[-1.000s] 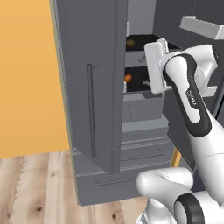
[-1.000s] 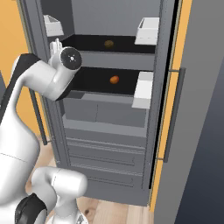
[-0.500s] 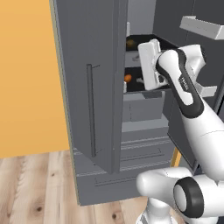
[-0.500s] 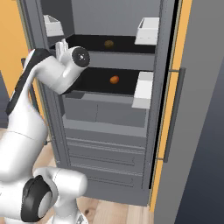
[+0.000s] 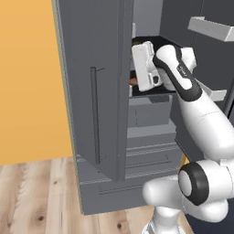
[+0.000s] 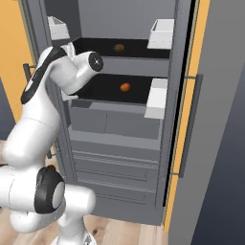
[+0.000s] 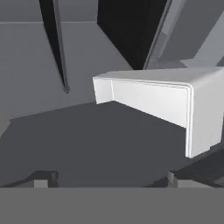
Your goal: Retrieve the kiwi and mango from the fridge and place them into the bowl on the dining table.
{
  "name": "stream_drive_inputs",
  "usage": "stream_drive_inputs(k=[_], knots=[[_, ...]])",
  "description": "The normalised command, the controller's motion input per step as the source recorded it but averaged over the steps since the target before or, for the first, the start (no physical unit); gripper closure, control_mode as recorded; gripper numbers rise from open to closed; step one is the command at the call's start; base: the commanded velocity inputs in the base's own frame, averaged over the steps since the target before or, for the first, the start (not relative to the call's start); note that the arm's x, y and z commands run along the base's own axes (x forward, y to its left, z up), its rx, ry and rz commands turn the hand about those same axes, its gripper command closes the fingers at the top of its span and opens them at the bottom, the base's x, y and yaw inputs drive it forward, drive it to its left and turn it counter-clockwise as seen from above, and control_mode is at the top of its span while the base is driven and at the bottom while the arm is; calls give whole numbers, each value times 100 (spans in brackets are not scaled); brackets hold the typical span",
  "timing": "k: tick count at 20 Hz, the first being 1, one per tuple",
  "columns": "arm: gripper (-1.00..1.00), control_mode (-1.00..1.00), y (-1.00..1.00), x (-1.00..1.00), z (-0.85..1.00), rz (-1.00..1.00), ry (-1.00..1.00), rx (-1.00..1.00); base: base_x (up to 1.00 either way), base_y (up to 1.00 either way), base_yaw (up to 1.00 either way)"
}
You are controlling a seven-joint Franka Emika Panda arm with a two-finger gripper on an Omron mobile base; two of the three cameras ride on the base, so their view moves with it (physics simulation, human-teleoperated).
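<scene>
Inside the open fridge [image 6: 134, 139], arm bent forward, pincer [image 7: 107, 177] spread, facing a white door bin [image 7: 166, 105]

Inside the fridge [image 6: 119, 143], the kiwi [image 6: 119, 48] lies on the upper shelf and the mango [image 6: 125, 87] on the shelf below (slightly right of it). Door bins [image 6: 161, 33] hang to their right, drawers beneath.

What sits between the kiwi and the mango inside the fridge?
In the right base view, the kiwi lies on the upper black shelf and the mango on the shelf below; only that upper shelf's front edge separates them.
</scene>
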Motion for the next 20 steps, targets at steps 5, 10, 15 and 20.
stream_drive_inputs(k=[5,10,15,20], knots=[[-100,-100,47,12,0,9,0,0,0,0,0],[-100,-100,88,-39,0,10,0,0,0,0,0],[-100,-100,100,-88,0,9,-1,-2,0,0,0],[-100,-100,100,-83,0,7,-1,-2,0,0,0]])
